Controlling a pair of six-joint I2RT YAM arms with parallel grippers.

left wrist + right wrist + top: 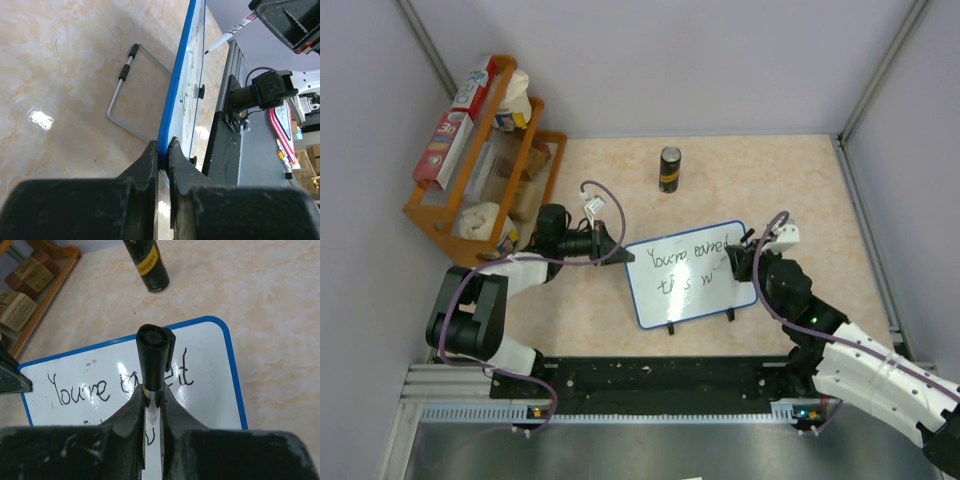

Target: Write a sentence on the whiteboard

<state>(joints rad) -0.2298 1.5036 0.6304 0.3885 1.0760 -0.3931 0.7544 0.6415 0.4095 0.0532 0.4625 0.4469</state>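
While the left arm sits folded with its elbow out at 8 o'clock, its forearm runs flat across to the 9 o'clock edge of the whiteboard. The left gripper is pinched tight on the blue rim there, and the left wrist view shows the two black fingers squeezing the edge between them.

The right arm comes in from the 5 o'clock corner and bends up and over, so its wrist hangs above the board's 3 o'clock end. The right gripper is clamped around a marker, with the black cap end pointing back at its camera. The tip is just off the white surface, not actually touching.

The board is about mid-table with its two black feet on the 6 o'clock edge. The left wrist view also shows a bent wire leg with black sleeves behind it. The sentence reads something like "You're earned" on top, with "this w" underneath.

There's a dark can standing upright at 12 o'clock from the board, well apart from it. A wooden rack stuffed with boxes and bags sits at 10 o'clock against the wall, just behind the left arm. Neither of them is blocking the board.
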